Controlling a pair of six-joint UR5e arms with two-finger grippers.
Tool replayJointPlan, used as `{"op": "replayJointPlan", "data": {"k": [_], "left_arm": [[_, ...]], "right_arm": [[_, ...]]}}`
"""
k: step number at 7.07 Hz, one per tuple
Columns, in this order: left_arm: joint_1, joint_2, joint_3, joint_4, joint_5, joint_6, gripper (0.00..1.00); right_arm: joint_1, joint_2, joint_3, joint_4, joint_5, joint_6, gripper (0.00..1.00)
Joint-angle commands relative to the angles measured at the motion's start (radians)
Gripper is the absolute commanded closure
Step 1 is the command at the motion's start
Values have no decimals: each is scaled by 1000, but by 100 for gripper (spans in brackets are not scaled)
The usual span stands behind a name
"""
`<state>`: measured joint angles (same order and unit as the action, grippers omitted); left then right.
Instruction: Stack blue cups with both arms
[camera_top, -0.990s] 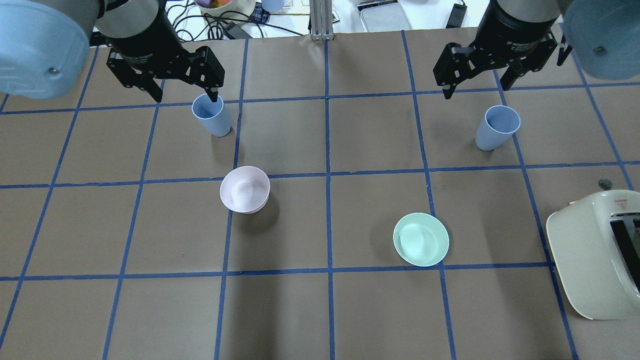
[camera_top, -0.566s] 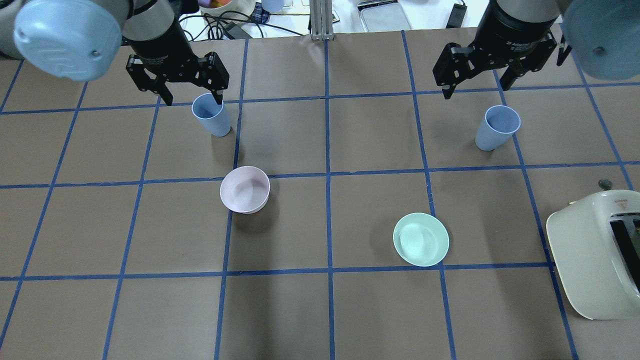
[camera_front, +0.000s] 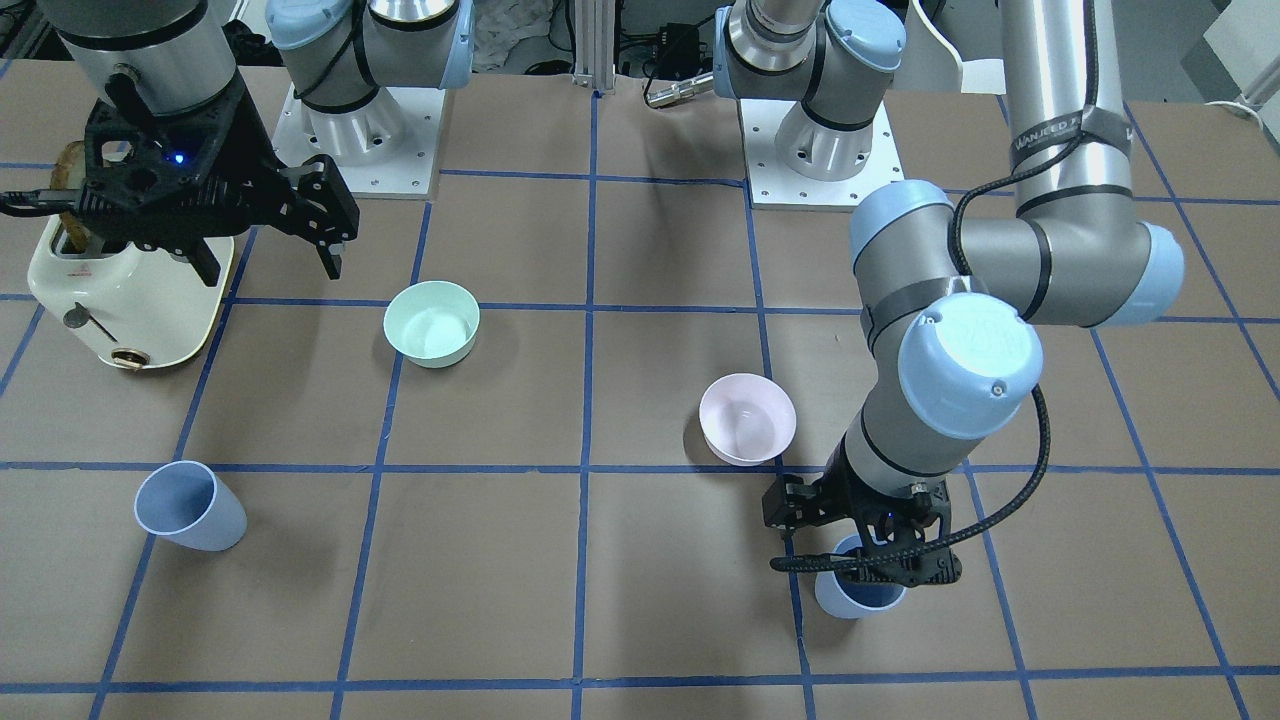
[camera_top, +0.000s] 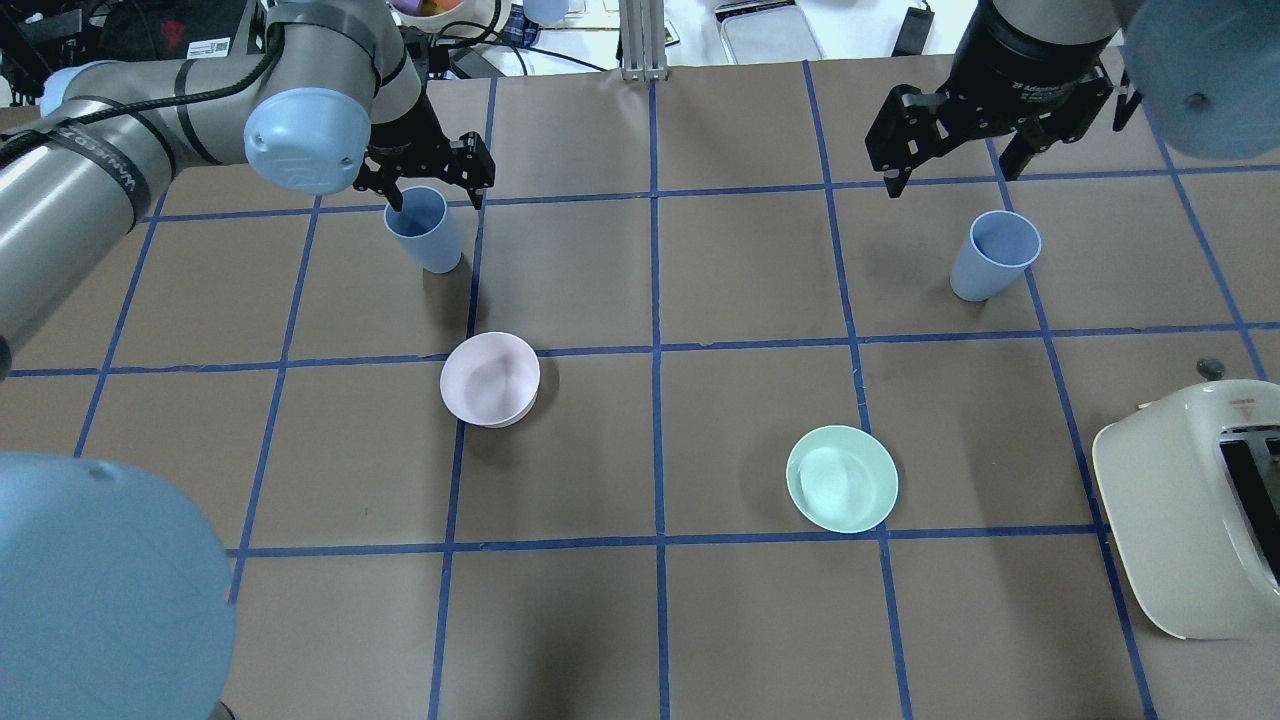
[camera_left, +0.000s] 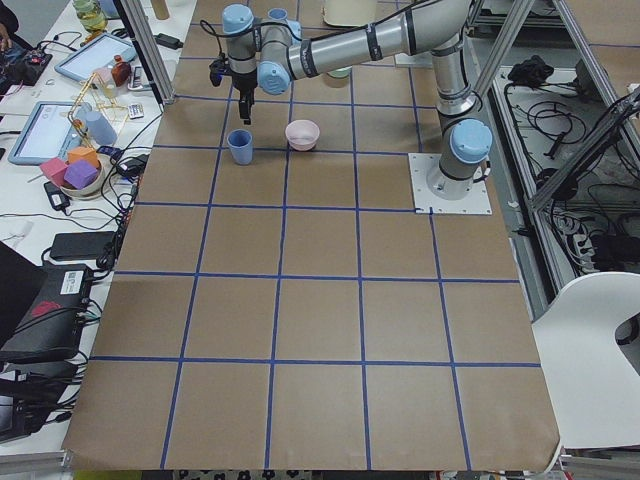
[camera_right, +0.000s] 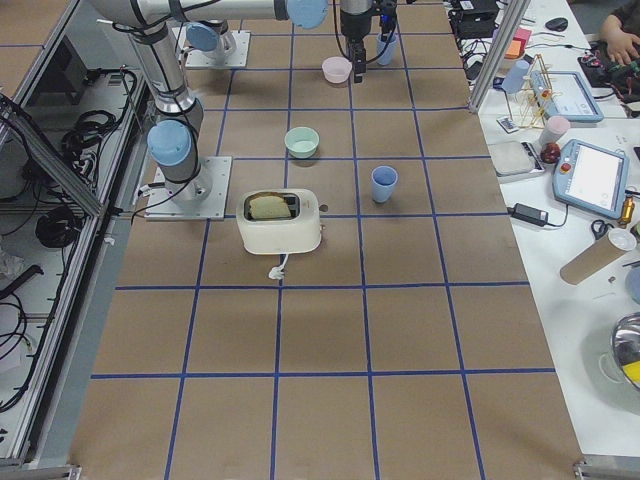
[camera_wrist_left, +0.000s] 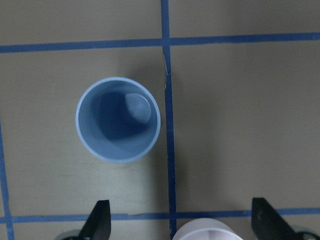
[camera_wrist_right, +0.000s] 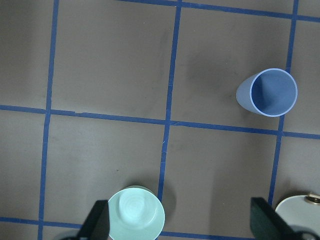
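One blue cup (camera_top: 424, 232) stands upright at the far left, also in the front view (camera_front: 858, 597) and the left wrist view (camera_wrist_left: 118, 119). My left gripper (camera_top: 433, 190) is open and low over it, jaws still above its rim, gripping nothing; it shows too in the front view (camera_front: 862, 560). The other blue cup (camera_top: 993, 256) stands upright at the far right, also in the right wrist view (camera_wrist_right: 267, 92). My right gripper (camera_top: 950, 170) is open and empty, high above the table just beyond that cup.
A pale pink bowl (camera_top: 490, 379) sits nearer than the left cup. A mint-green bowl (camera_top: 841, 478) sits right of centre. A cream toaster (camera_top: 1195, 505) stands at the right edge. Cables and clutter lie beyond the table's far edge.
My left arm has dropped and swung, bringing its open gripper down to above the left cup's rim. The right arm and both cups have not moved.
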<state>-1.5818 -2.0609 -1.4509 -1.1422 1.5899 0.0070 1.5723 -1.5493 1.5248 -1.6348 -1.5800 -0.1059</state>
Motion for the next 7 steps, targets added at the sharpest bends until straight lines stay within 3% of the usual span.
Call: {"op": "replayJointPlan", "data": {"k": [1,3,6,7], "left_arm": [[12,-57,6,32,40,7,0],[14,-87,4,105,41,11,29],[8,-94,3,127,41,10,100],[-3,-81,4,127,32,-5,100]], "right_arm": [[2,0,2,0,0,0,0],[3,0,2,3,2,0,0],[-21,40,12,-3,3,-2,0],[-38,54,15,-2,-2,-2,0]]}}
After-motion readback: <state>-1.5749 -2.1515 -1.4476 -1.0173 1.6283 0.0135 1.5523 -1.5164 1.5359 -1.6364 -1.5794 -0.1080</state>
